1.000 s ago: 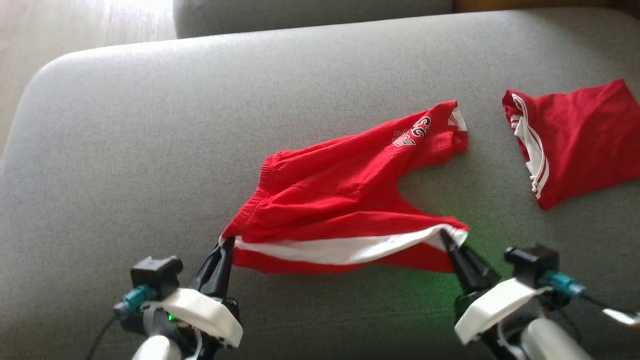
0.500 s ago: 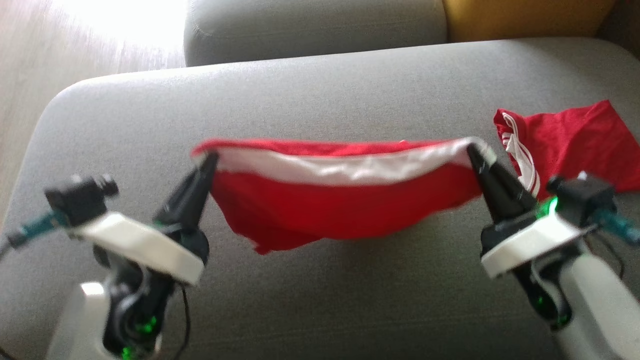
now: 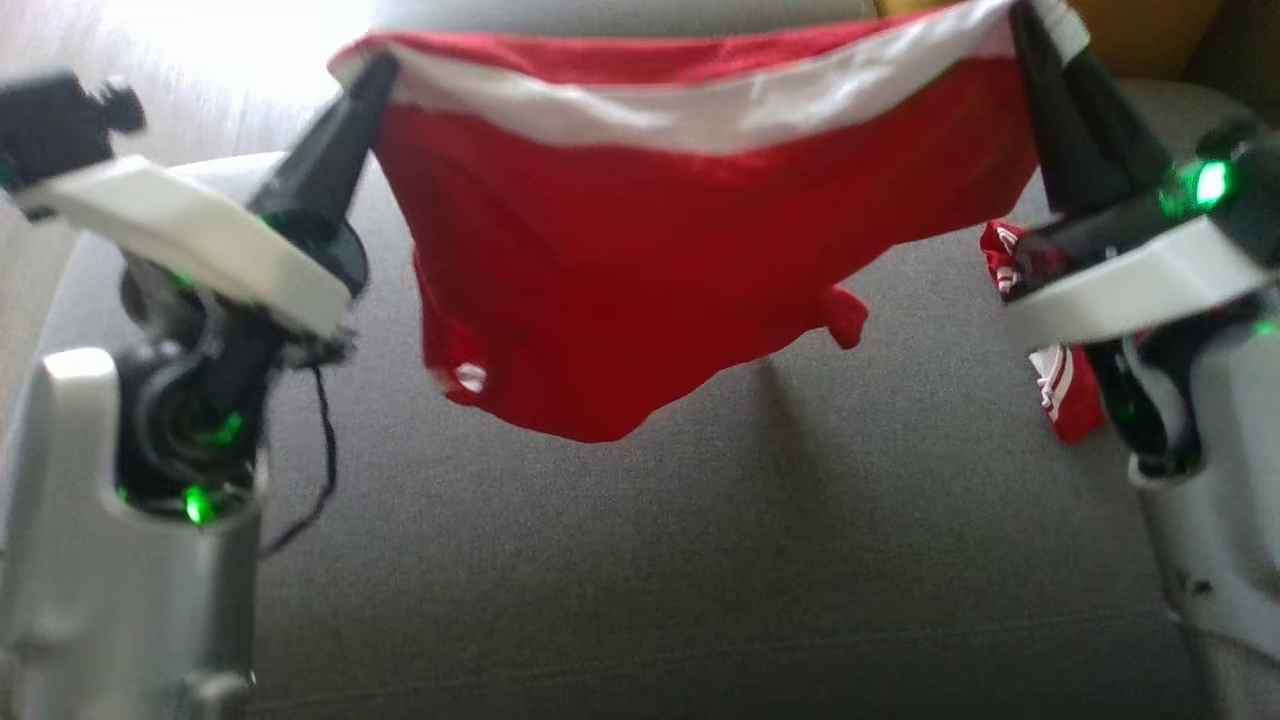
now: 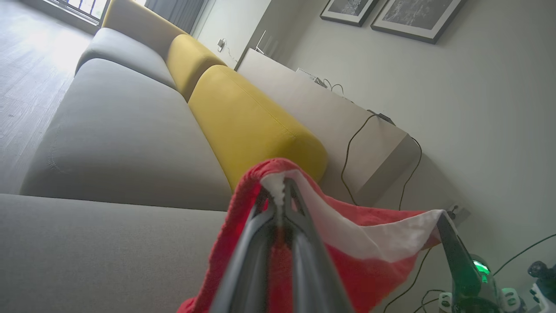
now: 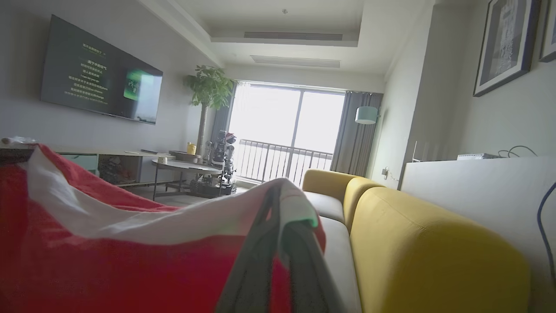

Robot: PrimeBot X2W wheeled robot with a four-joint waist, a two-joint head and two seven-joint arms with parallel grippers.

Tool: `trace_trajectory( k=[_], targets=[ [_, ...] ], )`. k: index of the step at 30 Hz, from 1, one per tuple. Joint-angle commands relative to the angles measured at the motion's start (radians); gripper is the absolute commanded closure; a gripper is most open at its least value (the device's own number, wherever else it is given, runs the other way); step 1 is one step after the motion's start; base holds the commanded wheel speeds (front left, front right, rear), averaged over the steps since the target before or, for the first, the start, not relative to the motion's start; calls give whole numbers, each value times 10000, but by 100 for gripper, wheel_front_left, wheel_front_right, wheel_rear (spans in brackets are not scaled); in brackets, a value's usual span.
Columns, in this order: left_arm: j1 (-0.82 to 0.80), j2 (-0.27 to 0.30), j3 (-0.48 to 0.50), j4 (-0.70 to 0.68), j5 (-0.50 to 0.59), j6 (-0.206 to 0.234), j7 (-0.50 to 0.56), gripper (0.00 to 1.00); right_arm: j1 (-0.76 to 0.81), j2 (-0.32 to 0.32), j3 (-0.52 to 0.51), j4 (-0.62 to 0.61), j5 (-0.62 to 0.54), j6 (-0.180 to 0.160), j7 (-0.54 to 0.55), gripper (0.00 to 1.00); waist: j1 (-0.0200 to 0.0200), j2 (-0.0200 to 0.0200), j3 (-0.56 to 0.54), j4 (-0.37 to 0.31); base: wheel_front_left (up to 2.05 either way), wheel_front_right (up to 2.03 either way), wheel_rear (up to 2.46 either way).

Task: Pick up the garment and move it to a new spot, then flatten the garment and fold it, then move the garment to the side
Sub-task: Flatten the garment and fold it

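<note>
The garment [image 3: 660,270] is a pair of red shorts with a white side stripe, hanging in the air above the grey sofa seat [image 3: 620,560]. My left gripper [image 3: 372,70] is shut on its upper left corner. My right gripper [image 3: 1025,20] is shut on its upper right corner. The white stripe runs slack near the top edge between them, and the red cloth sags below. In the left wrist view my left gripper [image 4: 280,191] pinches the white hem of the garment [image 4: 347,234]. In the right wrist view my right gripper [image 5: 278,204] pinches the garment [image 5: 108,243].
A second red garment with white stripes [image 3: 1065,385] lies on the seat at the right, partly behind my right arm. Yellow back cushions [image 4: 243,117] line the sofa's far side. Pale wooden floor [image 3: 200,60] shows beyond the seat's left edge.
Both grippers have risen high above the seat with the shorts, which lay on the cushion a second ago and now hang free. The head camera has shifted too.
</note>
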Motion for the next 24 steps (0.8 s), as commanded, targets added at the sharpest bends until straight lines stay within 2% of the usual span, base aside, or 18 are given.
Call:
trace_trajectory(
  k=[1, 3, 5, 7, 10, 13, 18, 22, 23, 24],
  targets=[
    [-893, 353, 559, -109, -61, 110, 190, 100, -716, 88, 53, -253, -178, -2, 208, 100, 0, -1, 137, -32, 0, 0, 0],
    [-1419, 413, 696, 126, -224, 264, 444, 100, -1239, 314, -15, -49, -72, -2, 409, 100, 0, -1, 416, -77, 0, 0, 0],
    [-2072, 532, 793, 425, -292, 346, 651, 100, -1930, 251, 110, 303, -149, -2, 620, 100, 0, -1, 805, -100, 0, 0, 0],
    [-2821, 793, 765, 896, -113, 281, 767, 100, -2727, 387, 42, 903, 155, -2, 837, 100, 0, -1, 1252, -118, 0, 0, 0],
    [-4150, 1065, 564, 1897, 306, 127, 774, 100, -4309, 258, 326, 1871, 321, -2, 1051, 100, 0, -1, 2098, -85, 0, 0, 0],
    [-5736, 1318, 197, 3170, 933, -236, 554, 100, -6131, 81, 899, 3039, 456, -2, 1088, 100, 0, -1, 2996, -67, 0, 0, 0],
    [-8747, 1340, -286, 5454, 1955, -801, -475, 100, -9374, 118, 1301, 5192, 430, -2, 499, 100, 0, -1, 4402, -96, 0, 0, 0],
    [-10986, 1200, -620, 7020, 2925, -1277, -2306, 100, -11544, 492, 831, 6748, -140, -2, -769, 100, 0, -1, 5371, -128, 0, 0, 0],
    [-10986, 1200, -620, 7020, 2925, -1277, -2306, 100, -11544, 492, 831, 6748, -140, -2, -769, 100, 0, -1, 5371, -128, 0, 0, 0],
    [-11430, 1155, -696, 7400, 3135, -1390, -2813, 100, -11949, 634, 652, 7101, -312, -2, -1127, 100, 0, -1, 5593, -136, 0, 0, 0]
  ],
)
